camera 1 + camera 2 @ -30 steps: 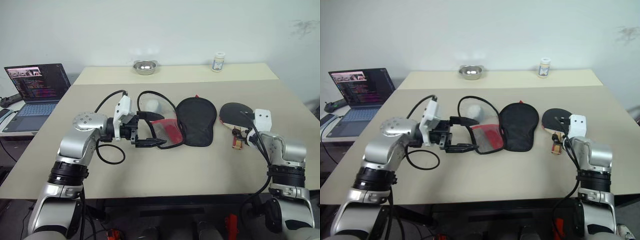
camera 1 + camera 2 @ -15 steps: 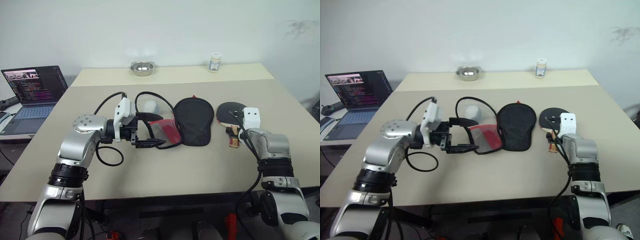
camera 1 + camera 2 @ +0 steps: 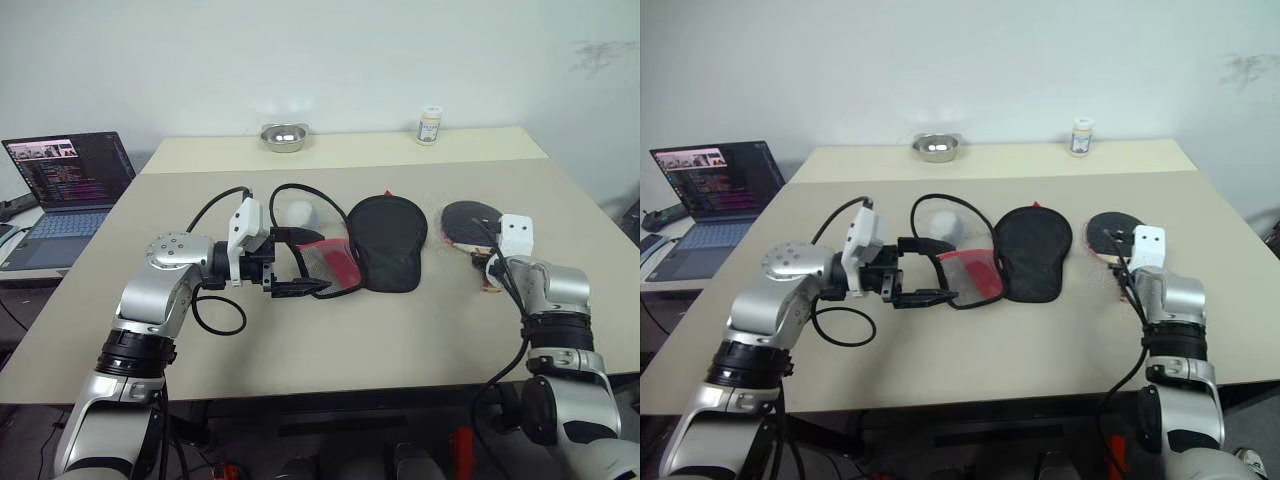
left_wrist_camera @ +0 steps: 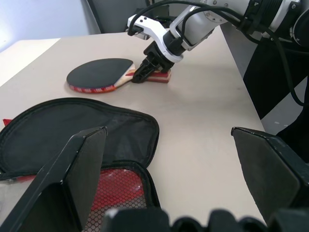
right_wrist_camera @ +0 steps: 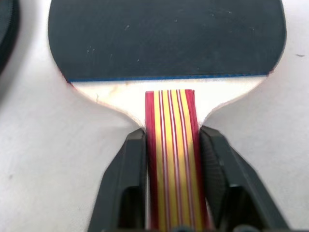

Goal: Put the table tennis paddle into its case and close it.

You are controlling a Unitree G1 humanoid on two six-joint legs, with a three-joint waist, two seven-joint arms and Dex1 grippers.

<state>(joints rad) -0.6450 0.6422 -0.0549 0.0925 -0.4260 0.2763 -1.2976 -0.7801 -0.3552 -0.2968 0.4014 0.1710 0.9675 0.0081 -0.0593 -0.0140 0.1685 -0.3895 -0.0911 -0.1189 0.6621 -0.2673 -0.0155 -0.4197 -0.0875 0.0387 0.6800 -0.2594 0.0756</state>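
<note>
1. The table (image 3: 330, 330) is carrying every item of the task on its beige top; a seam is crossing it near the far edge.
2. The laptop (image 3: 62, 190) is sitting open on a lower surface just beside the table's left edge, with its screen lit.
3. The case (image 3: 385, 243) is lying unzipped near the table's centre, its black half spread flat and its red mesh half (image 3: 333, 265) resting toward the left gripper.
4. The table tennis paddle (image 3: 467, 219) is lying flat on the table to the right of the case, apart from it, with the black rubber face pointing up.
5. The right gripper (image 5: 169, 193) is clamping the paddle's striped red handle (image 5: 170, 154), one black finger pressing each side edge.
6. The left gripper (image 3: 297, 262) is hovering at the case's open left rim with its fingers (image 4: 72, 179) spread wide apart, holding nothing.
7. A steel bowl (image 3: 283, 135) and a small white jar (image 3: 430, 125) are standing near the far edge, well apart from each other.
</note>
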